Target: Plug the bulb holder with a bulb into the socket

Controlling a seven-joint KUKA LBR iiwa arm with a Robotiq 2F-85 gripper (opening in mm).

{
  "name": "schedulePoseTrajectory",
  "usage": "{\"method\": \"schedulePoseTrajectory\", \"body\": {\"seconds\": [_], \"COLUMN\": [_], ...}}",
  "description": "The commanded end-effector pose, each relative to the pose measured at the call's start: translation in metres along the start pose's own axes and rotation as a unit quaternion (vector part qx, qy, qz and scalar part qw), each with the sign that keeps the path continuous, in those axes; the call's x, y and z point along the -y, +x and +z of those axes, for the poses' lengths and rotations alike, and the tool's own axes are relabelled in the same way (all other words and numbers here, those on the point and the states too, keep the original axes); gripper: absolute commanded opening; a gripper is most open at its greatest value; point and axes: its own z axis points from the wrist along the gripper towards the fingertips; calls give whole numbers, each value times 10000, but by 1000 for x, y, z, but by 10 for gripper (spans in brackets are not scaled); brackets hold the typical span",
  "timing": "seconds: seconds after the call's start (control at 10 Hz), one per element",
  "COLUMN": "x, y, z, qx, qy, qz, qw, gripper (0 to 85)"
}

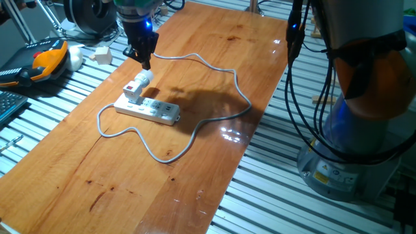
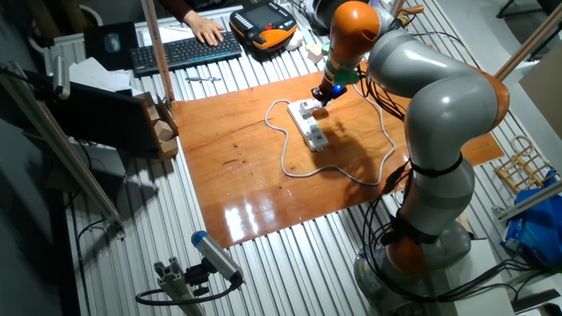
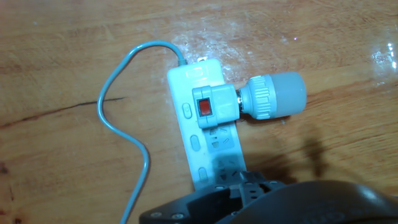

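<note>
Your gripper (image 1: 146, 63) hangs just above the bulb (image 1: 145, 77); its fingers are fully shut, with nothing between them. The bulb holder (image 3: 214, 107) sits plugged into the socket (image 3: 208, 134), near its cable (image 3: 124, 118) end.

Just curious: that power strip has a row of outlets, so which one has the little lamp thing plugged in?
The end outlet nearest where the cable enters the socket carries the bulb holder; the others stand empty.
</note>
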Motion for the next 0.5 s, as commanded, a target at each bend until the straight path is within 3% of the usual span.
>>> {"method": "schedulePoseTrajectory", "body": {"seconds": [0.0,0.4], "x": [0,-6], "y": [0,6], "z": [0,10], "qx": [12,88], "qy": [13,4], "qz": [8,161], "qw": [10000,9998], "gripper": [0,0]}}
